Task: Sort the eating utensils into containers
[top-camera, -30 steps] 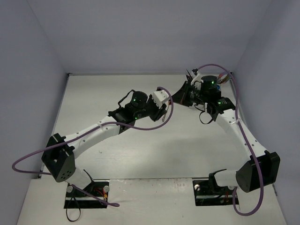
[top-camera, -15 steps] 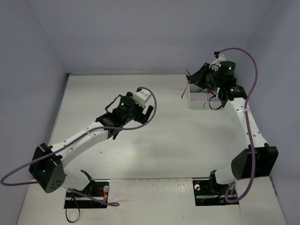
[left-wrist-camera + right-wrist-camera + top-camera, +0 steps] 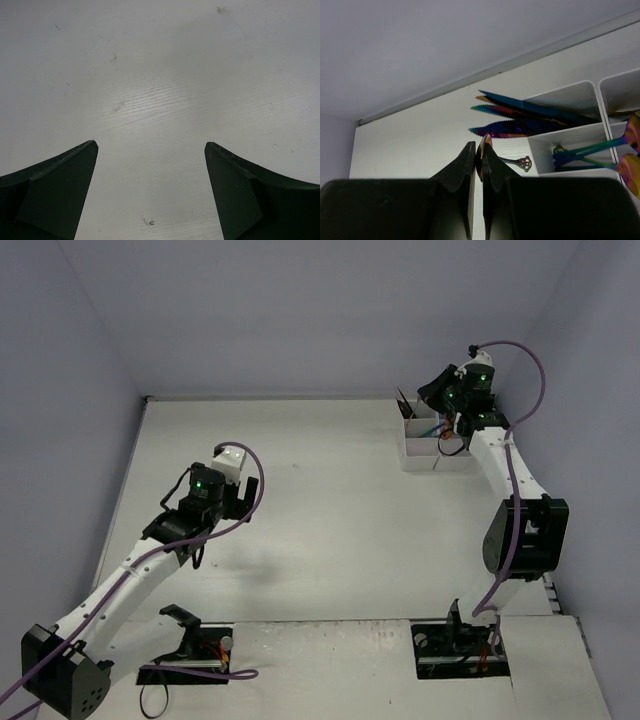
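Top view: the left gripper (image 3: pixel 232 498) hangs over bare table (image 3: pixel 330 510), left of centre. The right gripper (image 3: pixel 438 398) is above the tray (image 3: pixel 425 452), upper right.

Left wrist view: fingers wide, nothing between them.

Right wrist view: fingers nearly closed, pinching a utensil (image 3: pixel 520 161) at centre frame, left of the tray, where knives (image 3: pixel 530 112) lean out.

Risk: the thin pinch may let the utensil twist and drop outside its compartment.

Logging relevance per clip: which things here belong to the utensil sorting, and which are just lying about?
Job: white organizer tray, serrated knives in it, spoons, utensil pinched in right claw.
Just there: purple cables, open left claw over bare table.
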